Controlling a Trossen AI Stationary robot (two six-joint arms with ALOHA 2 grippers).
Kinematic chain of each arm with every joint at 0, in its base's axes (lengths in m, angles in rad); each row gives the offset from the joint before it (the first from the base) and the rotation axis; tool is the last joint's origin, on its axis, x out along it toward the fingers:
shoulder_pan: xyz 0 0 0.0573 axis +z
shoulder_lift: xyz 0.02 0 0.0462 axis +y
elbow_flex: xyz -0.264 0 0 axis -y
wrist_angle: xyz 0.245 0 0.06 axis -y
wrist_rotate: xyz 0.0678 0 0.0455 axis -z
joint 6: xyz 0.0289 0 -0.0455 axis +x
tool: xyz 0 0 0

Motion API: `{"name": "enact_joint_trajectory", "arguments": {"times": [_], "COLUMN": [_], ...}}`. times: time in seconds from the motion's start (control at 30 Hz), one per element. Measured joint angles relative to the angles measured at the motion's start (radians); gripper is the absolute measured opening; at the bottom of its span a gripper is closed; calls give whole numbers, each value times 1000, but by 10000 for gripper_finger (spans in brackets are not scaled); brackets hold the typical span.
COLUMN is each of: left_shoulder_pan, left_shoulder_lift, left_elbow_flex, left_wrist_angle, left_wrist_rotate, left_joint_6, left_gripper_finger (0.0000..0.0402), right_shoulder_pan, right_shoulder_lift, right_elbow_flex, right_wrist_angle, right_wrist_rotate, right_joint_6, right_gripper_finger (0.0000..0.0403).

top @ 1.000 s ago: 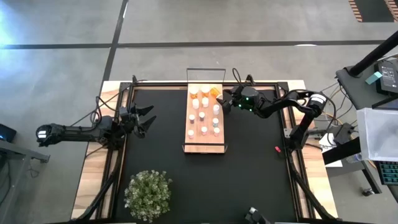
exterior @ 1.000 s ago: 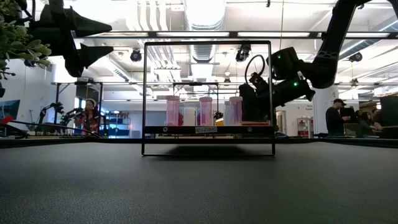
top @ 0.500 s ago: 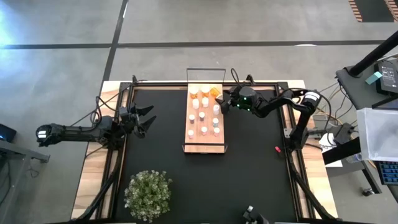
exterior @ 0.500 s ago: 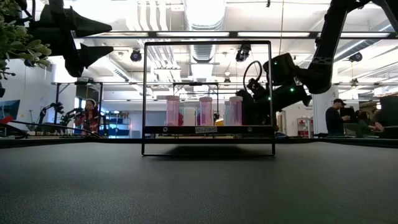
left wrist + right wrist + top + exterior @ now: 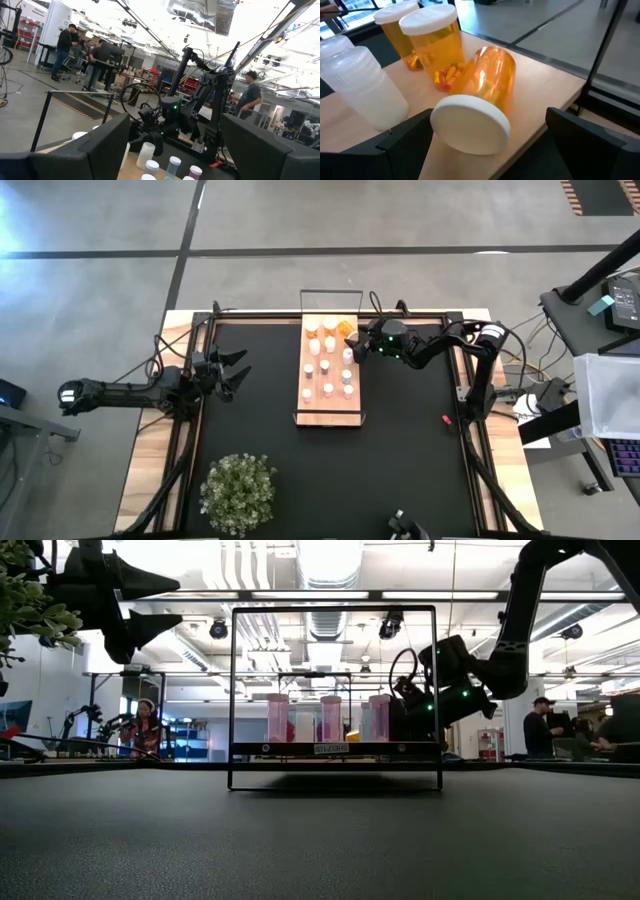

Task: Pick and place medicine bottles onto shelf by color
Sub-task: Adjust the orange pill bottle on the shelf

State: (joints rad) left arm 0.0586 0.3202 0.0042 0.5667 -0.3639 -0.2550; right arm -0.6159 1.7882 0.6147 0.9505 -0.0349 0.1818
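robotics lab: other robot arms [image 5: 200, 107], workbenches [image 5: 107, 62], people [image 5: 64, 44], exposed ceiling ducts [image 5: 325, 565]

No legible text, brand, number or sign found in any view. The long light-wood shelf with thin black metal frame [image 5: 335, 749] carries a small pale label strip on its near front edge in the low view; its characters cannot be made out. The orange translucent pill bottles with white caps [image 5: 479, 100] show no printed labels in the right wrist view. Background room signage is unreadable.
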Motion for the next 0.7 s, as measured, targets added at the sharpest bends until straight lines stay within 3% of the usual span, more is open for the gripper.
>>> {"name": "enact_joint_trajectory", "arguments": {"times": [0.23,0.7], "left_shoulder_pan": [0,0], "left_shoulder_lift": [0,0], "left_elbow_flex": [0,0], "left_wrist_angle": [0,0], "left_wrist_rotate": [0,0], "left_joint_6": [0,0], "left_gripper_finger": [295,295], "right_shoulder_pan": [0,0], "right_shoulder_lift": [2,2], "right_elbow_flex": [0,-1], "right_wrist_angle": [5,5], "right_wrist_rotate": [0,5], "right_joint_6": [-23,-25], "right_gripper_finger": [360,296]}}
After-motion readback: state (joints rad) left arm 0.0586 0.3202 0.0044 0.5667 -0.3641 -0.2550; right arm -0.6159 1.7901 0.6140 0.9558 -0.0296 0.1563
